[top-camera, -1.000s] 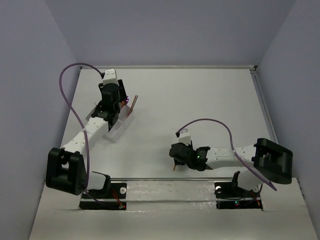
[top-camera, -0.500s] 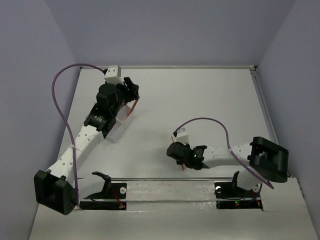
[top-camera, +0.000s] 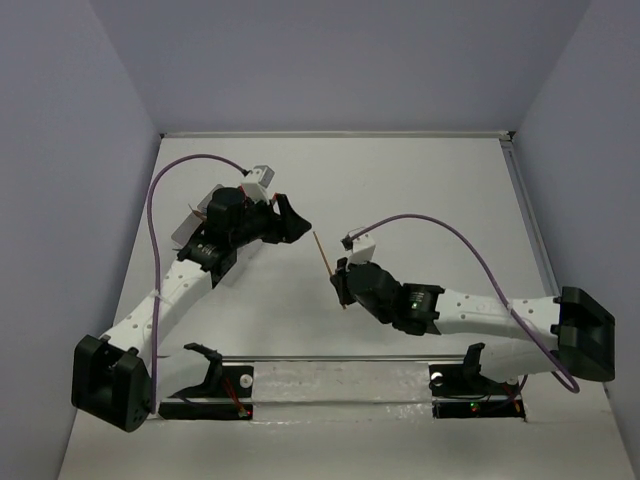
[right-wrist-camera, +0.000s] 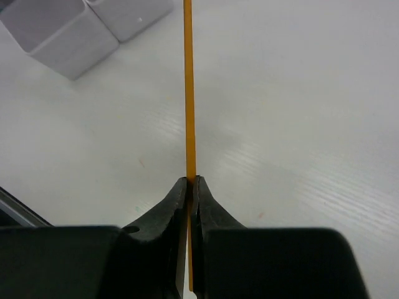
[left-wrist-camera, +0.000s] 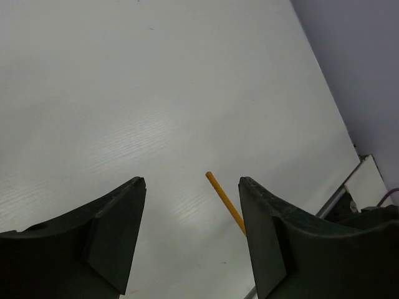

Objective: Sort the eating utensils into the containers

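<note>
- Orange stick (right-wrist-camera: 188,93): clamped btw the closed fingers of right gripper (right-wrist-camera: 189,182). Appears lifted off worktop, approx mid-worktop, a bit toward near edge. Free end points toward far-left corner.
- Tray (right-wrist-camera: 59,34): toward left edge, mostly hidden under left arm in top view. Only one corner shows in right wrist cam. Contents only partly visible, so can't tell how many pcs are sorted.
- Left gripper (left-wrist-camera: 191,187): jaws apart, nothing held, hanging btw tray and stick, facing stick tip.
- Status (judgement): stick picked, not yet placed. Left to do: carry to tray, drop in its compartment. Handover to left poss., unsure.
- Other utensils: none identifiable outside tray in these views.
</note>
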Robot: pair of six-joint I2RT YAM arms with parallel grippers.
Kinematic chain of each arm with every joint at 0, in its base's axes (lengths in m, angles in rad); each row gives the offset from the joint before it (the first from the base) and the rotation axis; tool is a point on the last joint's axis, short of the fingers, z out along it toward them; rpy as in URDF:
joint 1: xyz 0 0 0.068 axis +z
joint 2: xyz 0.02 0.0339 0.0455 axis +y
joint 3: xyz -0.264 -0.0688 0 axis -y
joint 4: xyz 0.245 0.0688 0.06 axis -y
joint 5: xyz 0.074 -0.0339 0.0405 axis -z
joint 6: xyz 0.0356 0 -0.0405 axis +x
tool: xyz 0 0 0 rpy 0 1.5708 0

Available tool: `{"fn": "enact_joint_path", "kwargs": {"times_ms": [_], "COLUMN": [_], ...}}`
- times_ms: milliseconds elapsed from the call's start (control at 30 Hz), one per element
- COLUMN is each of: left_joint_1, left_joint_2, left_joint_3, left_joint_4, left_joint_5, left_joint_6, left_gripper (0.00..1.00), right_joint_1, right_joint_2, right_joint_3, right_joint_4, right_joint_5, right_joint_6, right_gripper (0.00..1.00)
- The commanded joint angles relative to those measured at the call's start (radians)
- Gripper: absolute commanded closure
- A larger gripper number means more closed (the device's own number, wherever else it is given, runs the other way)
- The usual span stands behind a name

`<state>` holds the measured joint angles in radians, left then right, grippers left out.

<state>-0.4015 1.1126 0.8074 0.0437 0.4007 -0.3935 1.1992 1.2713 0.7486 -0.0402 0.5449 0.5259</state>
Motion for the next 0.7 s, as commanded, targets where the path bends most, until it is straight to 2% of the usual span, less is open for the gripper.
{"fn": "enact_joint_path", "kwargs": {"times_ms": [0,233,367,400,500,533,600,633,667], "left_joint_1": [-0.005,-0.005,-0.005,-0.005,-0.005,-0.005,-0.005,-0.005,-0.005], "left_joint_2": [-0.002,0.0,0.015,0.018,0.023,0.021,0.018,0.015,0.007], "left_joint_3": [-0.002,-0.013,-0.013,-0.013,-0.013,-0.013,-0.013,-0.01,-0.008], "left_joint_4": [0.087,0.11,0.113,0.114,0.117,0.117,0.114,0.111,0.101], "left_joint_5": [0.162,0.207,0.22,0.225,0.227,0.224,0.211,0.195,0.181], "left_joint_6": [-0.047,-0.065,-0.067,-0.067,-0.067,-0.065,-0.065,-0.059,-0.054], "left_gripper": [0.27,0.28,0.33,0.43,0.61,0.72,0.82,0.92,0.94], "right_joint_1": [0.01,0.01,0.01,0.01,0.01,0.01,0.01,0.01,0.01], "right_joint_2": [0.025,0.085,0.071,0.071,0.074,0.074,0.073,0.069,0.068], "right_joint_3": [0.09,0.158,0.146,0.143,0.143,0.141,0.133,0.129,0.121], "right_joint_4": [0.183,0.269,0.302,0.309,0.31,0.316,0.318,0.319,0.319], "right_joint_5": [0.055,0.029,0.029,0.027,0.027,0.023,0.017,0.015,0.013], "right_joint_6": [-0.139,-0.173,-0.175,-0.176,-0.175,-0.17,-0.164,-0.162,-0.156], "right_gripper": [0.93,0.93,0.93,0.93,0.93,0.93,0.93,0.91,0.88]}}
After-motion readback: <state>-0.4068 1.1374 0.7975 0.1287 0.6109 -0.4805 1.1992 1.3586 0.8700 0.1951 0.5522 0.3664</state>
